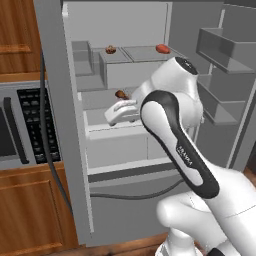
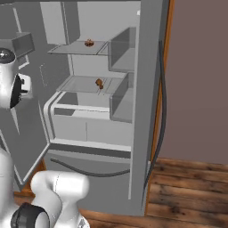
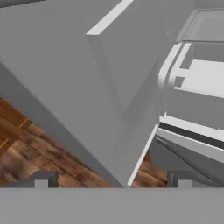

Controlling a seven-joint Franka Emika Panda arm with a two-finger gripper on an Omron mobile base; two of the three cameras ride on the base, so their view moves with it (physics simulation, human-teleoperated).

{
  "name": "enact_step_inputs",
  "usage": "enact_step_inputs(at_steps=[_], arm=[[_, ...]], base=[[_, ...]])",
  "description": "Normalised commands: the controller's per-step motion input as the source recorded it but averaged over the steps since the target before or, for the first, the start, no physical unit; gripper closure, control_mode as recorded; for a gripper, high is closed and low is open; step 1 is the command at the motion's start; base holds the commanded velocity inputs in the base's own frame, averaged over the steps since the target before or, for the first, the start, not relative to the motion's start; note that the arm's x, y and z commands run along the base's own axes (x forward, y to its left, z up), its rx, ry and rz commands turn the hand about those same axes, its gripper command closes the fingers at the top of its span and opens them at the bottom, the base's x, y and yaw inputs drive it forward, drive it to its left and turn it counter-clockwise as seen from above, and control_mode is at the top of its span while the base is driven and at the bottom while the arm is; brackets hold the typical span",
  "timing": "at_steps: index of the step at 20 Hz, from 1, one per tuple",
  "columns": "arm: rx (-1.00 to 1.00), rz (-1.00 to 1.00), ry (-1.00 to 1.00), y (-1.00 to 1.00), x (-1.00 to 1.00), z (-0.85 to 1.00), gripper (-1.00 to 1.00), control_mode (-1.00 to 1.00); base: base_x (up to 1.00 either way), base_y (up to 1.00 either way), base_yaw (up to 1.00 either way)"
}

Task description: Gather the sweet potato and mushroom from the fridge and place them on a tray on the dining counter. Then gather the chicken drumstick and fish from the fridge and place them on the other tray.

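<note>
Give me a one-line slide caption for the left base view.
White robot arm reaching into the open fridge, where small brown foods and a red item sit on the shelves.

Both base views face the open fridge (image 1: 75, 125) interior closely; hand view looks floorward.

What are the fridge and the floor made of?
The fridge looks like smooth grey steel outside, matte and even, with pale, likely plastic, walls and see-through shelves inside. The floor looks like brown wood planks: grain streaks and dark seams show.
</note>
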Motion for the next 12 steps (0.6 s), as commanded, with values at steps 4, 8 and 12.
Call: enact_step_inputs(at_steps=[4,8,12], arm=[[-0.23,-0.25,-0.09,-0.88,-0.19,0.11,-1.0,-1.0],[-0.2,-0.33,-0.02,-0.89,-0.01,0.0,-1.0,-1.0],[-0.17,-0.31,-0.01,-0.87,0.0,0.0,-1.0,-1.0]], base=[[0.0,0.0,0.0],[0.0,0.0,0.0],[0.0,0.0,0.0]])
